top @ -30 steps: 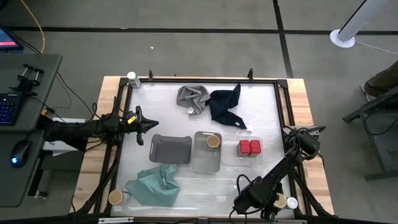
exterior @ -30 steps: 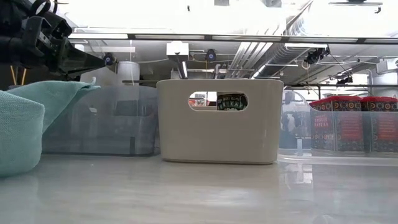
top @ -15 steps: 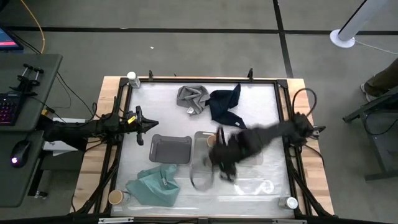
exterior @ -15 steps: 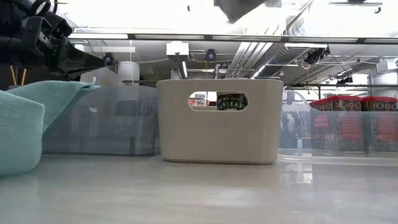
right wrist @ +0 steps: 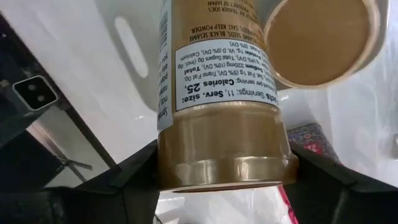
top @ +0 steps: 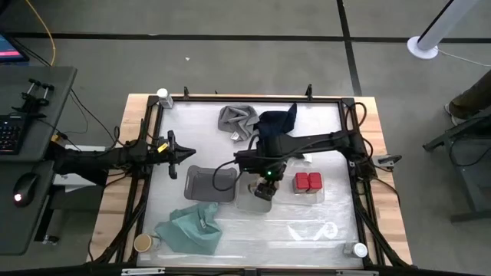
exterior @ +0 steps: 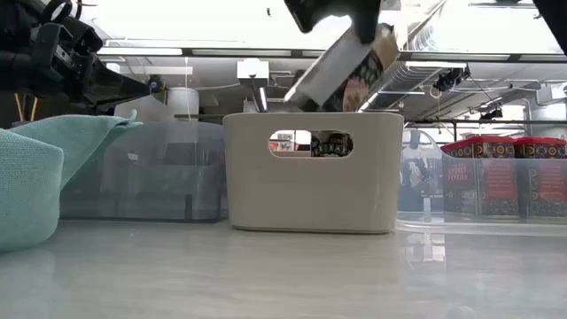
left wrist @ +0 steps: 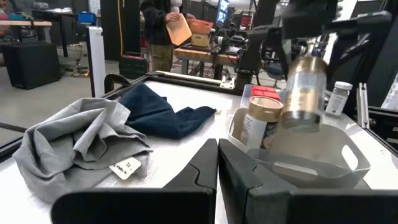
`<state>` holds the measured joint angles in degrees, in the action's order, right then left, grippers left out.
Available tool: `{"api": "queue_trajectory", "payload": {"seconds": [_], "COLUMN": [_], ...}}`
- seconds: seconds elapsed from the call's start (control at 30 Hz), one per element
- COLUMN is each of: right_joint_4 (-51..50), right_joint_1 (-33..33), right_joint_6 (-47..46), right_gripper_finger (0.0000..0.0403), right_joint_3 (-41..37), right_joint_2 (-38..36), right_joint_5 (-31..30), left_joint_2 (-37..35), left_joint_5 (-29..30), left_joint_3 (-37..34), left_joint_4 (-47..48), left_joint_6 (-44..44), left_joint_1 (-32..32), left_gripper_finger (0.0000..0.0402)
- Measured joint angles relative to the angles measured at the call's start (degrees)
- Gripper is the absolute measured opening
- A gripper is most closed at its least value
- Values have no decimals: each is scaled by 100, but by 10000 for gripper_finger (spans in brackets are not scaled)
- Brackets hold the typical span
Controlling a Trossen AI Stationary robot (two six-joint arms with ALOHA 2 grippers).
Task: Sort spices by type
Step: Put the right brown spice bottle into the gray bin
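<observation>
Item: spice sorting, in progress.

Change: right hand (top: 265,182), a second ago at the counter's (top: 330,123) near right corner, now hangs over the light grey tray (top: 247,201), clamped on a tan-topped jar (right wrist: 221,106) held tilted above it. A like jar (left wrist: 261,121) already stands inside (so this delivery looks to make a pair).

Left hand (top: 178,154): fingers closed on nothing, waiting at the left edge.

Count:
- tan-topped jars: three, one (top: 143,244) unsorted at the near left corner
- red boxy jars (top: 308,182): two, together
- white-capped jars: two, one (top: 163,95) at the far left corner and one (top: 360,249) near right
- cloths: three.
</observation>
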<state>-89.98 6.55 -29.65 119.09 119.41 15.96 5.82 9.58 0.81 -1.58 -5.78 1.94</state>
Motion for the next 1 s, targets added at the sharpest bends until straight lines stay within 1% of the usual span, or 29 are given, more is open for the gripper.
{"api": "queue_trajectory", "payload": {"seconds": [0.13,0.33,0.47,0.67,0.83,1.0], "right_joint_4": [6,-2,27,49,47,44], "right_joint_1": [-124,-217,-208,-208,-204,-201], "right_joint_6": [-204,-495,-523,-763,-779,-784], "right_gripper_finger": [271,271,271,271,300,306], "right_joint_3": [-144,-625,-854,-858,-858,-857], "right_joint_2": [32,40,40,40,38,38], "right_joint_5": [252,737,780,775,777,792], "left_joint_2": [0,0,0,0,0,2], "left_joint_5": [0,0,0,0,0,0], "left_joint_3": [0,-2,1,-2,-2,-2], "left_joint_4": [-1,1,1,1,1,2], "left_joint_6": [0,0,0,-1,0,0], "left_joint_1": [0,2,1,-1,-1,2], "left_gripper_finger": [0,0,0,0,0,0]}}
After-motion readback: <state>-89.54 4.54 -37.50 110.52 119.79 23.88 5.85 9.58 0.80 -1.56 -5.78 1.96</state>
